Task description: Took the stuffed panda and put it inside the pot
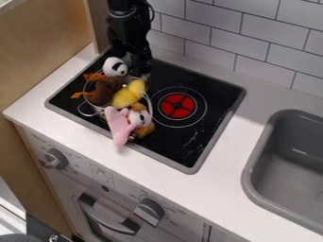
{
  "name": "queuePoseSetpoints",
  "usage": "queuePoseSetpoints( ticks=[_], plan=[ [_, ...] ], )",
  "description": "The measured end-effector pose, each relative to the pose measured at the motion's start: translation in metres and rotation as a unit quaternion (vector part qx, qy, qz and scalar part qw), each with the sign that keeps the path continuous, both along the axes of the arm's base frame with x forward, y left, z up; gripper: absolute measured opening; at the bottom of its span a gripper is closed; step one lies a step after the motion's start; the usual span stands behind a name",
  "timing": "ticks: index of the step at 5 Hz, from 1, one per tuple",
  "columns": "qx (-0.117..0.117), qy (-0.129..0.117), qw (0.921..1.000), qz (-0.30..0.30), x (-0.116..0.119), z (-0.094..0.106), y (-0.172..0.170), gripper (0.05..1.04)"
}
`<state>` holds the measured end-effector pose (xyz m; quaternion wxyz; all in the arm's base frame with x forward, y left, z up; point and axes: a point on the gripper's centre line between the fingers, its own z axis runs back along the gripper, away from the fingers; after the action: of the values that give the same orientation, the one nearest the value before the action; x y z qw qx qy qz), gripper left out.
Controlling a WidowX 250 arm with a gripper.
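Camera view: panda (115, 67) is at the back edge of the pot (149, 101), beside the gripper (136, 70). I can't tell if it's wide or holding panda. Best go slow, so yellow toy (129, 93) won't tumble.

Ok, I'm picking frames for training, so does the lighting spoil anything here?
Camera view: pale streaks mark the front right of the black stovetop, glare or scuffs, I can't tell which; a small glint shows in the sink; the black arm blends into the dark stovetop, while the panda's white head stands out clearly.
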<state>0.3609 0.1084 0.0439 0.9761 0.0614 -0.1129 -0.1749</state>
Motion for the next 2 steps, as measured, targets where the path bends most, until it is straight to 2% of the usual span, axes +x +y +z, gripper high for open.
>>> queuePoseSetpoints(
  ticks=[2],
  plan=[
    [-0.003, -0.001, 0.9999, 0.01, 0.0009, 0.0, -0.0032, 0.998]
  ],
)
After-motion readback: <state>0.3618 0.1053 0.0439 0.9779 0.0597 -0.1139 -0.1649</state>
